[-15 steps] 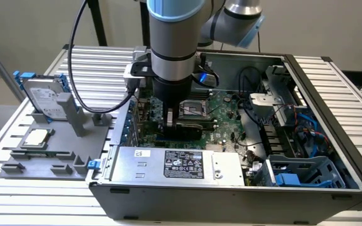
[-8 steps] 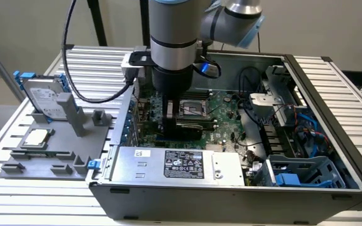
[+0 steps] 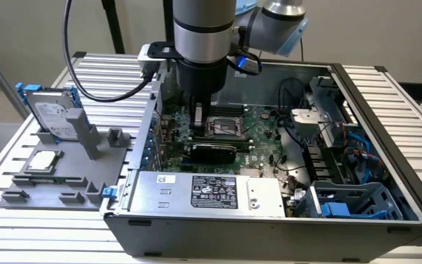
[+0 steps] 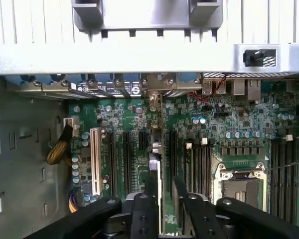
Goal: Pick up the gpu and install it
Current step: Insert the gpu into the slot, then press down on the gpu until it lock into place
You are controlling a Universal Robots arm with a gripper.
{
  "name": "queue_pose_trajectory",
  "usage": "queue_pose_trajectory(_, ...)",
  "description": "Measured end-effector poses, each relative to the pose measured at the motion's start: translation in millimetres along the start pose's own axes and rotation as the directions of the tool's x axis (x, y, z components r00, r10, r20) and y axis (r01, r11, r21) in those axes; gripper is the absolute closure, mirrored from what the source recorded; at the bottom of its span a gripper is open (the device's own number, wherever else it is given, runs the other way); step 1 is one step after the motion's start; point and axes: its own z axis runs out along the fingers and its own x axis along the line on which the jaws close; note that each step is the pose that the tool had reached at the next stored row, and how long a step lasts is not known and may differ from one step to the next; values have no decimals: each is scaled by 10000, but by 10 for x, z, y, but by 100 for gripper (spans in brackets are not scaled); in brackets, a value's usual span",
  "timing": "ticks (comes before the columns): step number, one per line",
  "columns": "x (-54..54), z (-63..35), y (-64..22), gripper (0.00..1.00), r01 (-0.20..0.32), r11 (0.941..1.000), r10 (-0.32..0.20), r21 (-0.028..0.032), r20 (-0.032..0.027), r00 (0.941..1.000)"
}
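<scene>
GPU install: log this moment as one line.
gripper: shut on gpu | gpu: edge-on, upright over motherboard slots | hard drive: in holder outside case

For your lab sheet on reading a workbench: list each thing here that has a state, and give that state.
graphics card: upright on edge, held over the board's slots
pincer: shut on the graphics card
computer case: side open, insides showing
processor socket: empty
hard drive: standing in the grey holder
square chip: lying flat on the grey holder

The arm points straight down, its gripper [image 4: 161, 199] vertical, black jaws set close together around a thin edge.
</scene>
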Motion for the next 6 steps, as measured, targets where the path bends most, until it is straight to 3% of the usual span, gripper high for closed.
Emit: queue_pose_trajectory(6,0,-1,0,100,0,10000,0,-2,12,10000)
